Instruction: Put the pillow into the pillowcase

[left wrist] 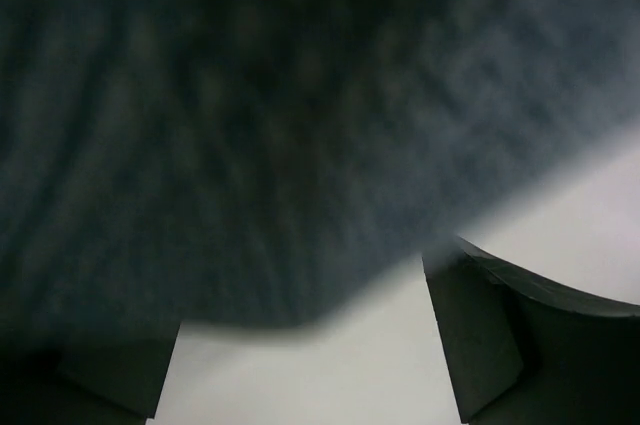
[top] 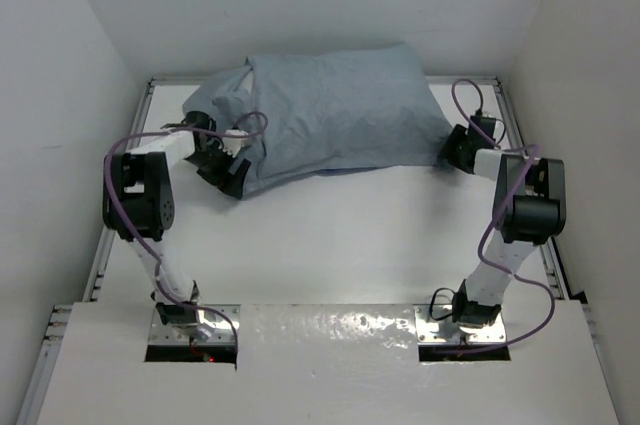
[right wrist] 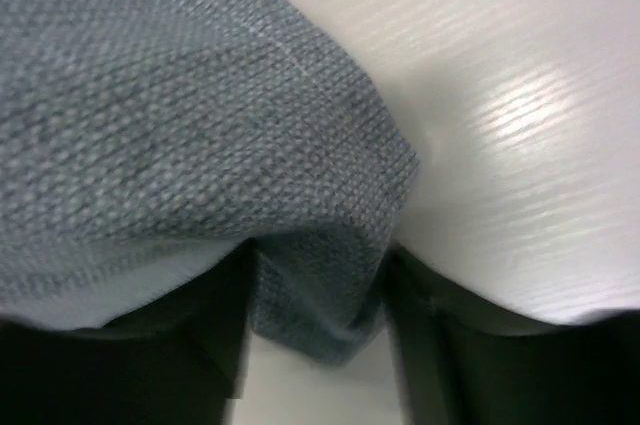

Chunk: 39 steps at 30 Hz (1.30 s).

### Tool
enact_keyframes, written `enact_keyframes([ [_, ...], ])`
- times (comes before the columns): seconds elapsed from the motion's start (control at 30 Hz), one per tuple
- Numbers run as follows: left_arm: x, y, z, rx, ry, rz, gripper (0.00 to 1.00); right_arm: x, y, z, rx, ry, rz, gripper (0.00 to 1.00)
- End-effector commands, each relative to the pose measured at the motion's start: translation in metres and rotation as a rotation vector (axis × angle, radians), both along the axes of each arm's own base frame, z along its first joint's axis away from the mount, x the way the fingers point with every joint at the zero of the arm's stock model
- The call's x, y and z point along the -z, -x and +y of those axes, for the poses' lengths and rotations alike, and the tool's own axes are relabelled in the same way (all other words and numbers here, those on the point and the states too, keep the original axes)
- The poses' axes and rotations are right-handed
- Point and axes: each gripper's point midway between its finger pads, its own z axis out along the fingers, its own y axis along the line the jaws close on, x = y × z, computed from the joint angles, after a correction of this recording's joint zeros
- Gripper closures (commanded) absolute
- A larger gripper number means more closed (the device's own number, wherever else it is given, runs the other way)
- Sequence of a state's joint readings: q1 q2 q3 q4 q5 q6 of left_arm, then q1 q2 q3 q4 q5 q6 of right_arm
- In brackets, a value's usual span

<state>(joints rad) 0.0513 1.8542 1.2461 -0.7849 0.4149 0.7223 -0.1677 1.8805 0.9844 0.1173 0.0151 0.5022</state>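
Note:
The pillowcase (top: pixel 335 120) lies across the back of the table, grey-blue side out and plump as if filled. The white pillow is hidden; no part of it shows for certain. My left gripper (top: pixel 228 167) is at the case's left end. In the left wrist view it (left wrist: pixel 300 345) is open, its fingers wide apart, with blurred dark cloth (left wrist: pixel 250 125) just above them and bare table between. My right gripper (top: pixel 452 148) is at the case's right corner. In the right wrist view it (right wrist: pixel 318 335) is closing on a fold of the woven cloth (right wrist: pixel 200 115).
White walls enclose the table (top: pixel 350 235) on three sides. Metal rails (top: pixel 103 255) run along its left and right edges. Purple cables (top: pixel 130 140) loop over both arms. The arm bases (top: pixel 195 320) stand at the near edge.

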Motion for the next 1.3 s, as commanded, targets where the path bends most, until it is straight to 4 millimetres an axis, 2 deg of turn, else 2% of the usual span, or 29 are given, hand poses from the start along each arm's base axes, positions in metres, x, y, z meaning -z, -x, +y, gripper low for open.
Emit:
enact_keyframes([
  [0.0,0.027,-0.029,-0.002,-0.108,0.012,-0.012,0.19,-0.010,-0.015,0.007,0.022,-0.059,-0.102,0.54],
  [0.03,0.031,-0.032,-0.002,-0.126,0.018,0.002,0.44,-0.010,-0.014,0.007,0.027,-0.061,-0.109,0.65],
  [0.07,0.033,-0.035,0.000,-0.145,0.025,0.012,0.59,-0.014,-0.015,0.004,0.040,-0.054,-0.125,0.76],
  [0.1,0.030,-0.045,0.008,-0.193,0.034,-0.003,0.78,-0.015,-0.013,0.004,0.045,-0.053,-0.140,0.83],
  [0.13,0.026,-0.051,0.014,-0.225,0.030,-0.020,1.00,-0.017,-0.013,0.004,0.043,-0.047,-0.150,0.97],
  [0.23,-0.011,-0.068,0.036,-0.272,0.013,-0.141,1.00,-0.031,-0.013,-0.005,0.039,0.020,-0.177,1.00],
  [0.27,-0.036,-0.075,0.043,-0.267,-0.011,-0.213,1.00,-0.035,-0.011,-0.008,0.039,0.042,-0.174,1.00],
  [0.33,-0.059,-0.078,0.056,-0.276,-0.078,-0.261,1.00,-0.058,-0.012,-0.010,0.020,0.075,-0.211,1.00],
  [0.37,-0.087,-0.090,0.062,-0.269,-0.106,-0.326,1.00,-0.071,-0.012,-0.009,0.011,0.083,-0.234,1.00],
  [0.4,-0.099,-0.086,0.064,-0.267,-0.127,-0.309,1.00,-0.098,-0.011,-0.009,0.003,0.098,-0.283,1.00],
  [0.43,-0.113,-0.090,0.073,-0.279,-0.165,-0.327,1.00,-0.115,-0.010,-0.008,0.000,0.104,-0.316,1.00],
  [0.47,-0.154,-0.106,0.079,-0.286,-0.191,-0.416,1.00,-0.139,-0.011,-0.008,0.003,0.109,-0.363,1.00],
  [0.5,-0.173,-0.106,0.083,-0.293,-0.210,-0.425,1.00,-0.159,-0.010,-0.009,0.009,0.118,-0.397,1.00],
  [0.53,-0.196,-0.110,0.092,-0.311,-0.257,-0.469,1.00,-0.203,-0.006,-0.009,0.017,0.137,-0.490,1.00],
  [0.57,-0.249,-0.121,0.099,-0.329,-0.286,-0.579,1.00,-0.241,-0.007,-0.010,0.018,0.151,-0.559,1.00],
  [0.6,-0.281,-0.126,0.105,-0.351,-0.310,-0.648,1.00,-0.268,-0.005,-0.010,0.016,0.170,-0.607,1.00],
  [0.63,-0.340,-0.131,0.116,-0.391,-0.360,-0.794,1.00,-0.332,-0.001,-0.007,0.005,0.189,-0.728,1.00],
  [0.7,-0.389,-0.126,0.123,-0.415,-0.407,-0.912,1.00,-0.374,0.009,-0.002,-0.031,0.212,-0.782,1.00],
  [0.73,-0.420,-0.115,0.122,-0.407,-0.425,-0.994,1.00,-0.416,0.020,0.001,-0.033,0.227,-0.863,1.00],
  [0.77,-0.438,-0.112,0.122,-0.408,-0.438,-1.056,1.00,-0.431,0.026,0.002,-0.033,0.237,-0.892,1.00],
  [0.8,-0.448,-0.105,0.122,-0.410,-0.450,-1.089,1.00,-0.443,0.033,0.003,-0.034,0.243,-0.917,1.00],
  [0.83,-0.462,-0.094,0.121,-0.411,-0.458,-1.128,1.00,-0.465,0.045,0.004,-0.024,0.257,-0.961,1.00],
  [1.0,-0.497,-0.060,0.126,-0.422,-0.526,-1.201,1.00,-0.506,0.081,0.009,-0.032,0.302,-1.053,1.00],
  [1.07,-0.500,-0.052,0.124,-0.411,-0.529,-1.204,1.00,-0.512,0.099,0.012,-0.039,0.316,-1.049,1.00],
  [1.13,-0.496,-0.040,0.114,-0.358,-0.500,-1.179,1.00,-0.519,0.118,0.016,-0.052,0.337,-1.062,1.00],
  [1.2,-0.488,-0.035,0.096,-0.282,-0.430,-1.161,1.00,-0.512,0.122,0.025,-0.110,0.332,-1.042,1.00],
  [1.23,-0.479,-0.032,0.091,-0.252,-0.411,-1.130,1.00,-0.497,0.119,0.036,-0.190,0.327,-1.001,1.00],
  [1.27,-0.474,-0.033,0.083,-0.209,-0.376,-1.121,1.00,-0.480,0.116,0.073,-0.412,0.254,-0.985,1.00],
])
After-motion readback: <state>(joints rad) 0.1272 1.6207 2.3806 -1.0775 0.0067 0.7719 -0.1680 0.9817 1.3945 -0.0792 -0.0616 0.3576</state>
